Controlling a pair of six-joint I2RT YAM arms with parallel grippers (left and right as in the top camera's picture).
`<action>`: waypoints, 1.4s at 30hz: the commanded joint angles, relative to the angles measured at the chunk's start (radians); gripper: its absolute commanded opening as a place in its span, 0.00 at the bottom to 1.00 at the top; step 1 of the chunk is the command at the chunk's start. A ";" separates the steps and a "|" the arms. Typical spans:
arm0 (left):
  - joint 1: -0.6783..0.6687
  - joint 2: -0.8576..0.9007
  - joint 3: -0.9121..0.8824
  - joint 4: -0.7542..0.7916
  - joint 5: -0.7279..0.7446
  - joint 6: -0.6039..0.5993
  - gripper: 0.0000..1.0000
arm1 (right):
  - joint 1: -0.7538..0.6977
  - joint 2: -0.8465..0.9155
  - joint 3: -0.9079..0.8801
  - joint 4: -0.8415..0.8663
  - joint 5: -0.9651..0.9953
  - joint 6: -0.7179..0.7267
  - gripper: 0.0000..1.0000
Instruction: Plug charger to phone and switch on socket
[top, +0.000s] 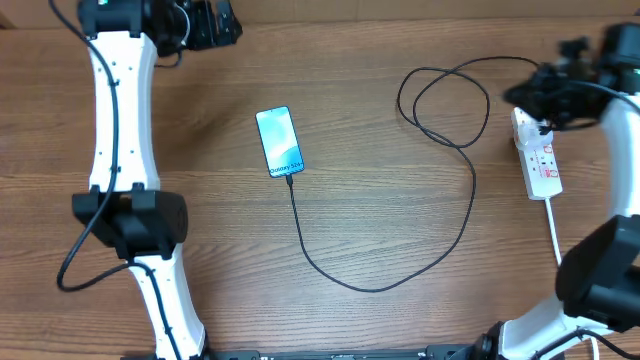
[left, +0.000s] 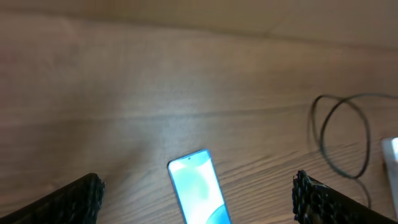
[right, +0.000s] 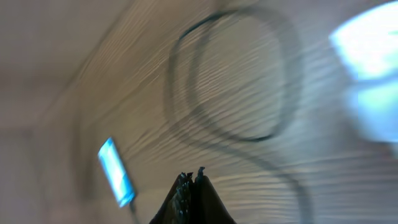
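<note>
**Cable looks seated; the socket switch is the step in hand**

The bench (top: 380, 60) carries everything, well spread out. The left arm (top: 118, 120) reaches to the far left corner. Its left jaws are spread wide and empty, and in the left wrist view the phone lies below them, untouched. The right arm (top: 612, 260) reaches over the far end of the socket (top: 540, 160), which lies along the bench's right side with its thick white cord (top: 553, 230) trailing toward the robot. The right jaws are pressed together and hold nothing. The blurred right wrist view shows the socket only as a bright smear to their upper right, so I judge them near it but not on it.

The charger (top: 470, 210) leaves the socket's far end, makes two loose loops, then sweeps round to the phone (top: 278, 142) in mid-bench. Its connector tip (top: 289, 178) meets the phone's near edge and appears plugged in.

That leaves the switching. The next move calls for the closed right jaws to press down on the red-marked switch (top: 545, 165) that serves the plug. Which switch that is, and its state, are too small to tell.
</note>
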 joint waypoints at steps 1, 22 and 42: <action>-0.002 -0.004 0.010 -0.012 -0.013 0.011 1.00 | -0.127 0.004 0.018 0.000 0.064 -0.005 0.04; -0.002 -0.003 0.008 -0.013 -0.013 0.012 1.00 | -0.327 0.229 -0.057 0.073 0.061 -0.009 0.04; -0.002 -0.003 0.008 -0.013 -0.013 0.012 1.00 | -0.275 0.362 -0.058 0.176 0.049 -0.010 0.04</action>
